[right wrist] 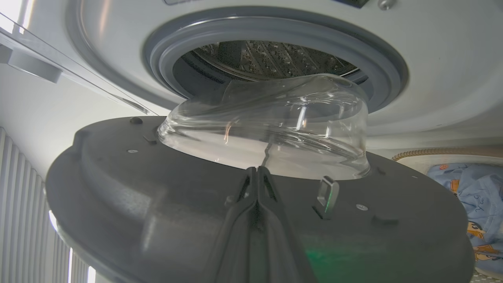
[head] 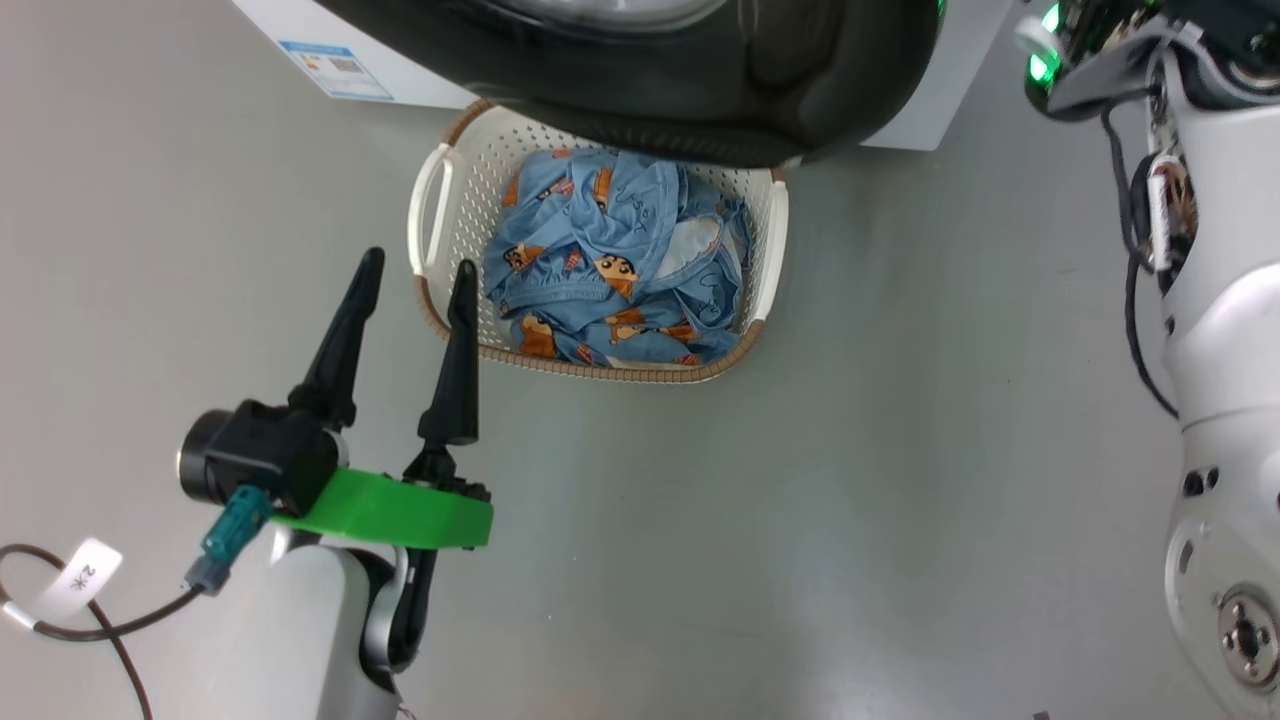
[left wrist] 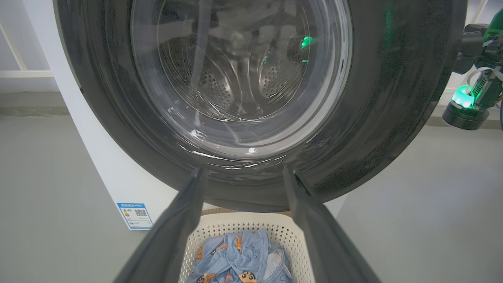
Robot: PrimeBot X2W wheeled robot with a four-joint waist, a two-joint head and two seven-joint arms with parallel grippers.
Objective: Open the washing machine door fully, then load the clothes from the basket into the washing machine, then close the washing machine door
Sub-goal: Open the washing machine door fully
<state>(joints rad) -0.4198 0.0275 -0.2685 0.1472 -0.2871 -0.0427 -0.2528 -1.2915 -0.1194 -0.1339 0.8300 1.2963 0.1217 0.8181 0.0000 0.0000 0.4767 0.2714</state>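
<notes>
Smooth matt grey floor (head: 700, 560), faintly shiny under the lights. Standing on it, right at the foot of the white washing machine (head: 290, 30), the basket (head: 470, 170): cream perforated plastic, rounded rectangle, ribbed brown rim, a looped handle on each side. Inside, the clothes (head: 610, 270), a crumpled heap of soft light-blue fabric printed with small orange and brown cartoon figures, a patch of white lining showing (spread over most of the basket's bottom).

Standing out from the opening and overhanging the basket's far end, the washing machine door (head: 700, 90): broad round disc, glossy black outside, dull grey moulded plastic inside, with a clear bulging glass bowl (right wrist: 275, 133) at the centre. Behind it, a thick grey rubber gasket (right wrist: 165, 59) ringing the perforated steel drum (right wrist: 267, 59). Low on the machine's front, a blue energy sticker (head: 335, 68).

Left gripper (head: 418, 262) above the floor near the basket's left rim, long dark tapered fingers spread wide, nothing between them. Right gripper (right wrist: 257, 169) with fingers pressed flat together, gripping nothing, close over the door's grey inner face beside the bowl's base (contact unclear).
</notes>
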